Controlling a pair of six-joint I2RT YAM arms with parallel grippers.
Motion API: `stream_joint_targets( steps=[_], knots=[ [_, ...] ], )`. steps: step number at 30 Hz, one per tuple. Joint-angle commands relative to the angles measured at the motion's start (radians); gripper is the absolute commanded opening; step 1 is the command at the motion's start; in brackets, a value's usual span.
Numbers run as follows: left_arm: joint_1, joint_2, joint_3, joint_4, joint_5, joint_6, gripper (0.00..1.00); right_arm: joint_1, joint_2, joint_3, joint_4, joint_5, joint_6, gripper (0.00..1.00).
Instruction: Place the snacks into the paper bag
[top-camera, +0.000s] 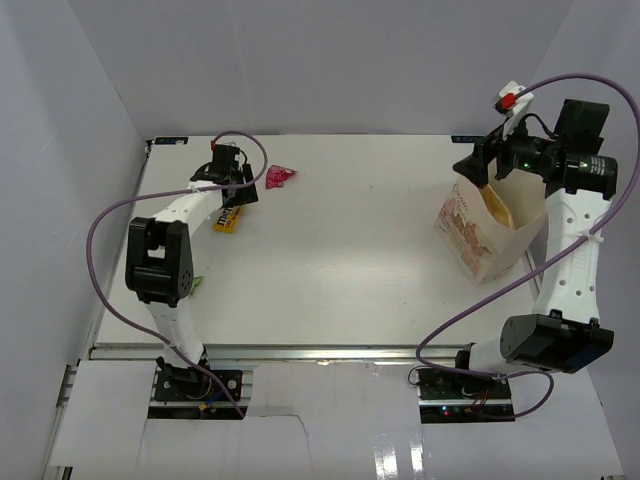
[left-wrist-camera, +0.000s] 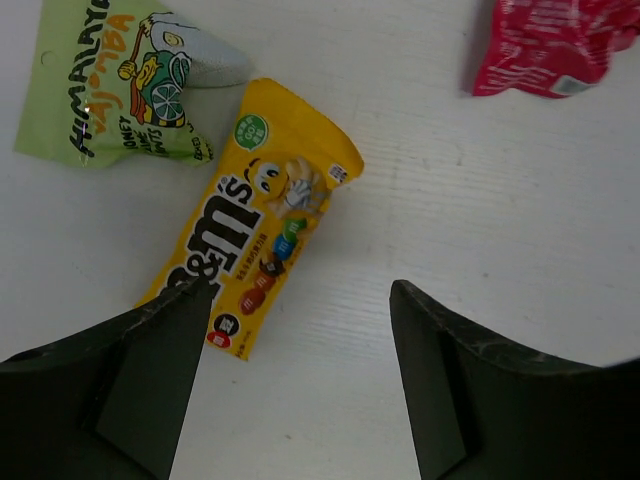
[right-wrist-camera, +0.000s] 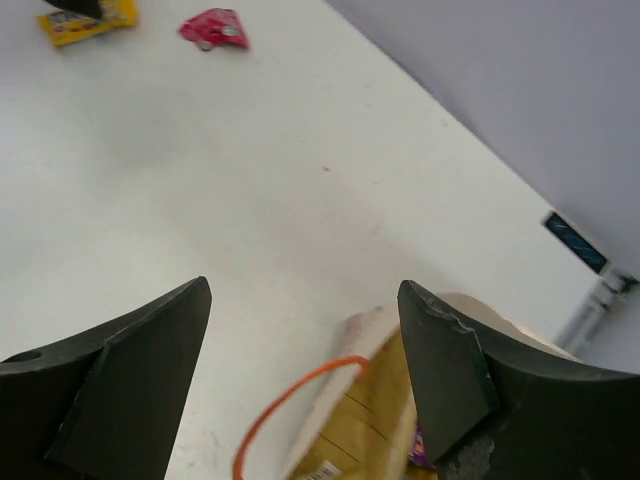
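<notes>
Now the left gripper (left-wrist-camera: 300, 290) is hovering with jaws spread wide, one finger over the end of the glossy yellow candy pack (left-wrist-camera: 265, 215) lying flat on the table (left-wrist-camera: 480, 200). Centring first, then pinching across its narrow, slippery film, is looking wisest. The right gripper (right-wrist-camera: 305, 290) is gaping, empty, above the kraft paper bag (top-camera: 468, 235).

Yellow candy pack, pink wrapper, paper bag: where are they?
yellow candy pack (left-wrist-camera: 265, 215), left wrist view, middle of its front.
pink wrapper (left-wrist-camera: 550, 45), left wrist view, crinkled middle.
paper bag (top-camera: 463, 228), top external view, its printed side wall.
</notes>
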Motion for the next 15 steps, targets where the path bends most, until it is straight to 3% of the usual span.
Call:
stream_joint_targets(
  steps=[1,11,14,15],
  knots=[
    [0.0,0.087,0.1,-0.078,-0.111,0.099,0.82,0.039,0.0,-0.093,0.041,-0.132,0.046,0.81],
    [0.0,0.233,0.151,-0.107,-0.185,0.185,0.74,0.149,-0.006,-0.156,0.074,-0.181,0.079,0.82],
    [-0.002,0.246,0.161,-0.109,-0.182,0.187,0.61,0.2,-0.016,-0.182,0.081,-0.187,0.085,0.82],
    [0.0,0.241,0.161,-0.111,-0.176,0.176,0.47,0.214,-0.022,-0.19,0.084,-0.186,0.085,0.82]
  ],
)
